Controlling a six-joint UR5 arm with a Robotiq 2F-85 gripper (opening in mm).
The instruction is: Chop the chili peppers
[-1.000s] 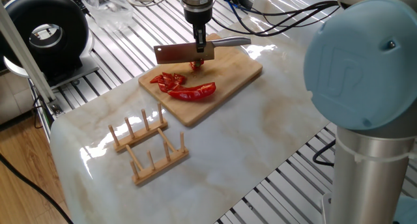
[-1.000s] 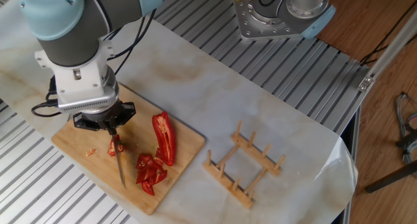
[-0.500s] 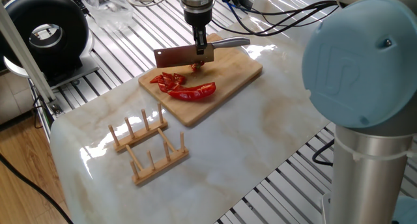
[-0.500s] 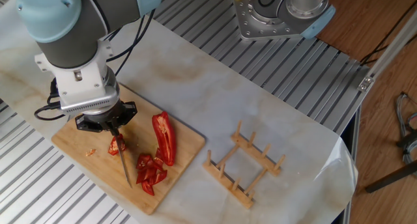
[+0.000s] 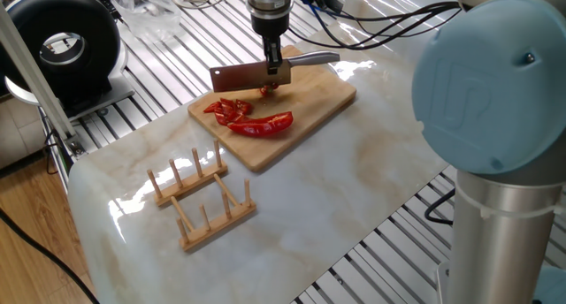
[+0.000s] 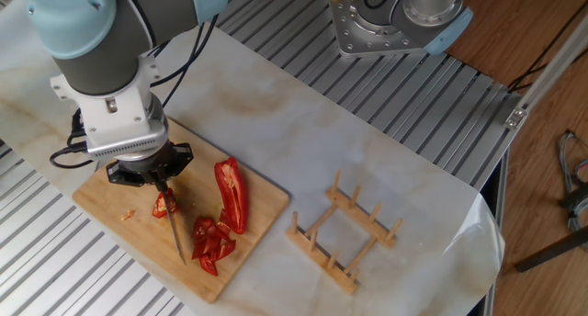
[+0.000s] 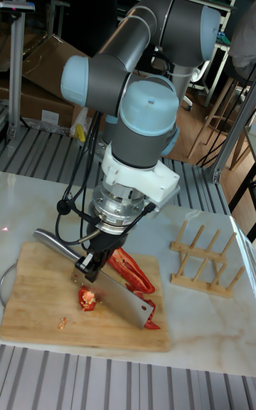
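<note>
the chili peppers [image 6: 231, 195] are lying on the cutting board [image 6: 110, 202], one long half beside cut bits; glossy and soft, they're likely slipping under pressure. the gripper [image 5: 273, 58] is clamping the top of the knife [image 5: 248, 72] blade by the handle, edge poised just above.

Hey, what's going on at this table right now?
A robot arm is chopping chili peppers on a wooden cutting board. Its gripper is shut on a cleaver, with the blade held over the board. One long pepper half lies whole, a pile of cut red pieces sits next to it, and one small piece lies apart near the blade. A wooden rack stands unused beside the board.
</note>
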